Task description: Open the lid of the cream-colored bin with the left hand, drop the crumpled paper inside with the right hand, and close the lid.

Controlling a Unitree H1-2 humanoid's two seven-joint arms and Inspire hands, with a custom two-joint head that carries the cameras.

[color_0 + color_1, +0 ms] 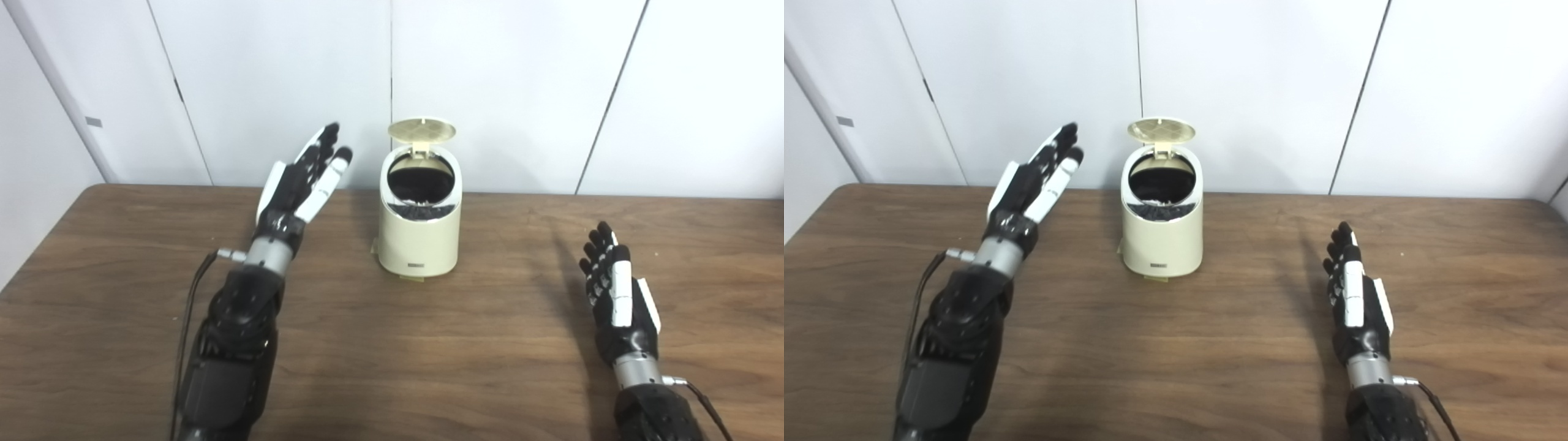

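Fingers of the left hand (300,184) extend apart, empty, beside the bin (419,211), positioned to shut its upright lid (422,129); right hand (615,294), fingers spread, holds nothing.

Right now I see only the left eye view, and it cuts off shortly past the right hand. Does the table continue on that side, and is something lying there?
Observer: Yes. In the right eye view the table runs on well past the right hand, up to where a side wall comes in at the picture's edge.
Operator: Is the crumpled paper on that extra part?
Observer: No paper shows there, only bare wood. The right hand is open and holds nothing.
Operator: Is the left hand touching the bin from your angle?
Observer: No. From this second angle the left hand also stands apart from the bin, open, and the lid is up.
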